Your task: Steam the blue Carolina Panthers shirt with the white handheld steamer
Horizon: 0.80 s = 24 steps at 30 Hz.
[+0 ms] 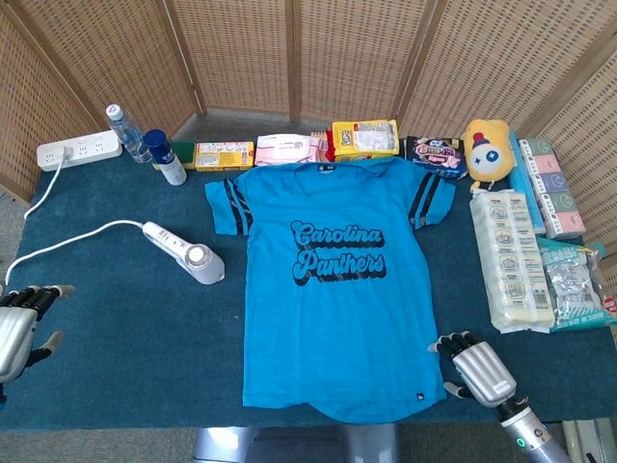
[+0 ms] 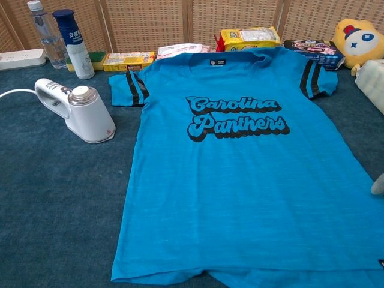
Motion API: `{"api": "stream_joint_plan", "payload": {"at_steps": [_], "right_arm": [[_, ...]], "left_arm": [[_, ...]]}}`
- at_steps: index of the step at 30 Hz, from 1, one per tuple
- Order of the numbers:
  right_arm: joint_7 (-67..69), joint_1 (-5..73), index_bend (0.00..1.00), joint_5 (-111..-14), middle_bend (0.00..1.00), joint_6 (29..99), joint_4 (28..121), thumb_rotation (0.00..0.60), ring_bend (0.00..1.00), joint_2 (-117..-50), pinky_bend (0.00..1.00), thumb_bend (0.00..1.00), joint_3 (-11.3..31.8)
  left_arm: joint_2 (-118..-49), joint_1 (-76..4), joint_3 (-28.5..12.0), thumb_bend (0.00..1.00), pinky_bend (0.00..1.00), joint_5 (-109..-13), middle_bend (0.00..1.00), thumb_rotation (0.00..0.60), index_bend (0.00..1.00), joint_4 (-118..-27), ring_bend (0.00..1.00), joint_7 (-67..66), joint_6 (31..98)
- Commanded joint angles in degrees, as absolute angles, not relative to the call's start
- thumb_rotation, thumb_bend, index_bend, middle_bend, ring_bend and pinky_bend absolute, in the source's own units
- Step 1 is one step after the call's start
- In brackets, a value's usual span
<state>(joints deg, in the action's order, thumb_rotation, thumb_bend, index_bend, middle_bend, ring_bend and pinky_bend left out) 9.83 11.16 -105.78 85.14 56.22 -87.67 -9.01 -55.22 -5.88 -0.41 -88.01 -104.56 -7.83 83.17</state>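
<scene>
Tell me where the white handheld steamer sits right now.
The white handheld steamer stands on the blue table cover, left of the Carolina Panthers shirt in both views, its cord running toward the power strip.

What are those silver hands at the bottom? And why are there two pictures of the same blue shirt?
Those are a robot's two metal hands: the left hand and the right hand. Both are open and hold nothing. One camera sits on the robot's head and looks down; the other sits on its chest, nearer the dark blue table. The blue Carolina Panthers shirt lies spread flat. Beside it stands the white handheld steamer with its white cord. Snack boxes and a yellow plush toy line the far edge.
</scene>
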Motion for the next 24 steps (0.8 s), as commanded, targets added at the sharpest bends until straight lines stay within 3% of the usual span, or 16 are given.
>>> {"api": "stream_joint_plan", "payload": {"at_steps": [1,14,19,24], "right_arm": [[9.4,11.5,0.33,-105.9,0.37,85.0,56.6,0.600,0.36,-87.7,0.34,0.08,-9.0],[5.3,13.5,0.34,-105.2,0.39,81.7,60.9,0.600,0.37,-88.1,0.36,0.09,-8.6],[4.2,14.1,0.39,-105.0,0.41,80.9,62.0,0.600,0.40,-88.1,0.39,0.17,-8.4],[2.9,14.7,0.42,-105.0,0.41,80.0,63.0,0.600,0.40,-88.1,0.40,0.33,-8.5]], "left_arm": [[-55.3,-5.9,-0.4,0.26,0.34,-87.9,0.36,0.600,0.26,-104.3,0.31,-7.6,83.2],[-56.9,-5.9,-0.3,0.26,0.34,-86.8,0.36,0.600,0.26,-100.1,0.31,-3.9,82.1],[-57.1,-5.8,-0.3,0.26,0.34,-86.5,0.36,0.600,0.26,-99.0,0.31,-2.9,82.0],[-57.6,-5.9,-0.3,0.26,0.34,-86.4,0.36,0.600,0.26,-97.9,0.31,-1.9,81.8]]}}
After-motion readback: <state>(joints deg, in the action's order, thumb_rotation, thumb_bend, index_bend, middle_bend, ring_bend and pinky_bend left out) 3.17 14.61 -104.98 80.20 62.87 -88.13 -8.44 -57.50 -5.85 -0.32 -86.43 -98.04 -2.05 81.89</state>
